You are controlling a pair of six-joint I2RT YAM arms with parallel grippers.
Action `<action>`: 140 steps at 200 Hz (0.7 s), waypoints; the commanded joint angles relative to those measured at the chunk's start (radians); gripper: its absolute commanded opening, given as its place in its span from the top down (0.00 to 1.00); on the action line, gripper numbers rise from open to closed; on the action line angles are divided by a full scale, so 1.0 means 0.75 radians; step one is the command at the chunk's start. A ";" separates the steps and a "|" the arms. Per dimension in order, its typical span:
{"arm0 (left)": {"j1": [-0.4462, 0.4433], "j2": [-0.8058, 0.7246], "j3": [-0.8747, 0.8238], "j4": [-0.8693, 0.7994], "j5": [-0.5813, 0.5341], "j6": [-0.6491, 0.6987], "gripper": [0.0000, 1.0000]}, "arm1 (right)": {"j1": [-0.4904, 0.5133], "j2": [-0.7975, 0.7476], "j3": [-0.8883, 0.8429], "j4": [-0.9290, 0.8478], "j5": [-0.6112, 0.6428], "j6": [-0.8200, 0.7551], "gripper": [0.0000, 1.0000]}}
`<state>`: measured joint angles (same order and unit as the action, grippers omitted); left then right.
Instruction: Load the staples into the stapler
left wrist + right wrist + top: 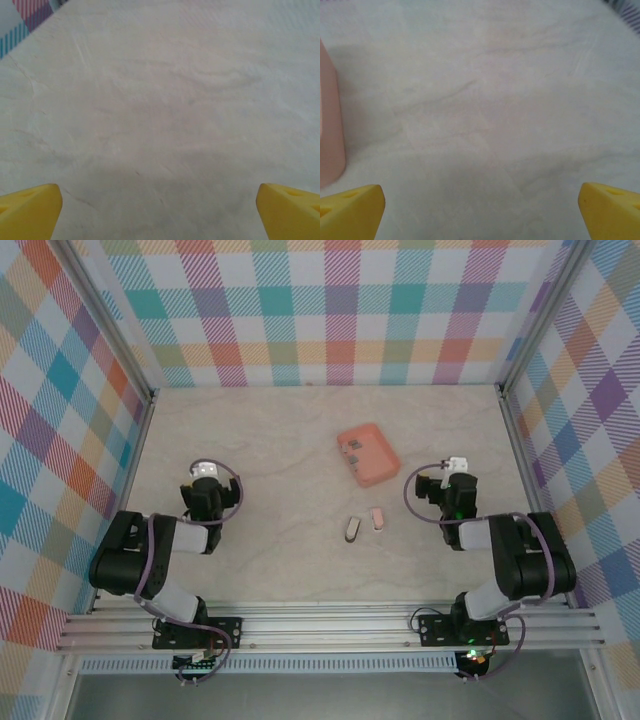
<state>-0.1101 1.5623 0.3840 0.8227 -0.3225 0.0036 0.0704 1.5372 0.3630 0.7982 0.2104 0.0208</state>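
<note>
You can read no text, label, brand or number here. The salmon-orange tray [382,468], the counter [270,450] and the plaid walls [330,310] bear no legible marks, and the staples [352,449] are too small to tell.

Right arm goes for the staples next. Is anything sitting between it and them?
Nothing visible. Bare table lies between the right gripper, jaws open, and the salmon tray holding the staples. The two small items sit nearer the arm bases, off that line.
</note>
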 commanded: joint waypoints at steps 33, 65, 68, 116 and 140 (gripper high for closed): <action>0.019 -0.007 0.024 0.012 0.043 -0.029 0.00 | -0.042 0.002 0.045 0.084 -0.119 0.005 0.01; 0.018 -0.007 0.024 0.013 0.045 -0.029 0.00 | -0.043 -0.002 0.045 0.082 -0.120 0.005 0.01; 0.017 -0.005 0.024 0.014 0.042 -0.029 0.00 | -0.041 -0.004 0.046 0.078 -0.120 0.005 0.01; 0.018 -0.007 0.025 0.013 0.042 -0.029 0.00 | -0.043 -0.003 0.044 0.079 -0.121 0.006 0.01; 0.018 -0.007 0.025 0.012 0.042 -0.029 0.00 | -0.041 -0.003 0.046 0.078 -0.121 0.005 0.01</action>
<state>-0.1013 1.5623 0.3927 0.8181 -0.3035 -0.0071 0.0448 1.5455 0.3801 0.8227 0.1390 0.0216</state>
